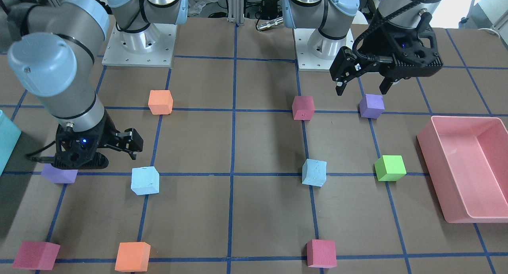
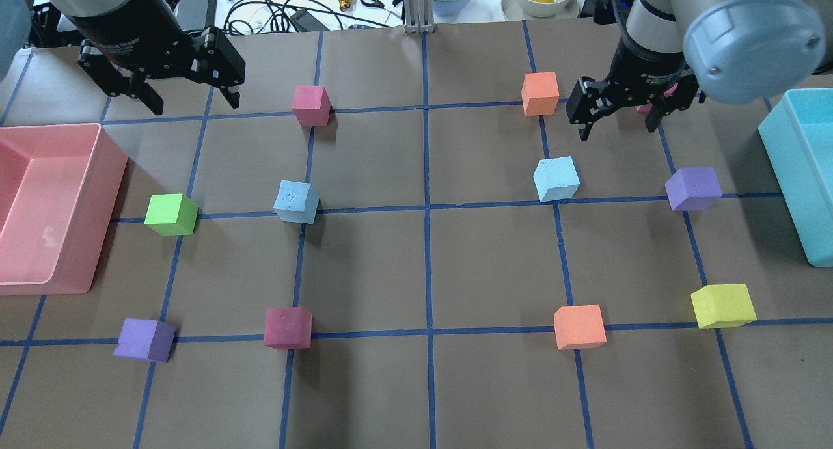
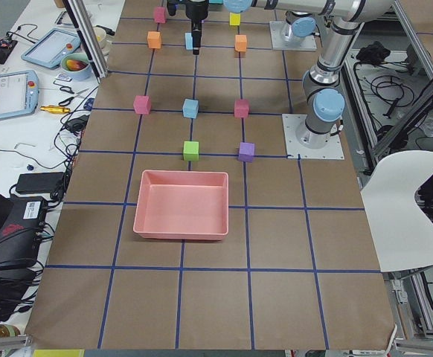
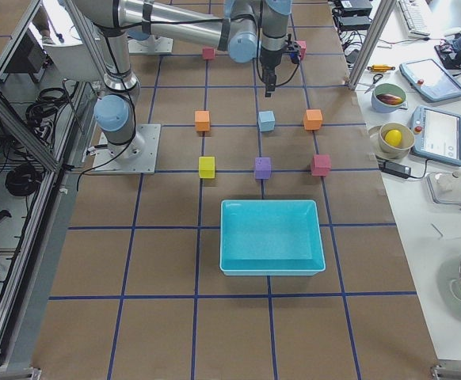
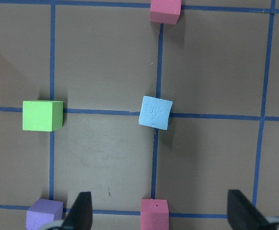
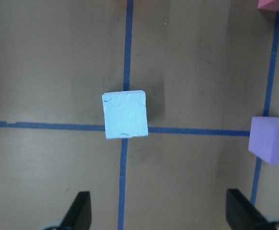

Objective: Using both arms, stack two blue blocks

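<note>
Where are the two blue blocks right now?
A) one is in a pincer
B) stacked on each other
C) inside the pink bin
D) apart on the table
D: the left blue block and the right blue block sit apart on the table, while the left pincer and the right pincer are open and empty.

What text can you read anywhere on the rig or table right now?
Left pincer: white print on its black body, too blurred to read.
Right pincer: white lettering on its black body, too blurred to read.
No other text can be read in any view.
</note>
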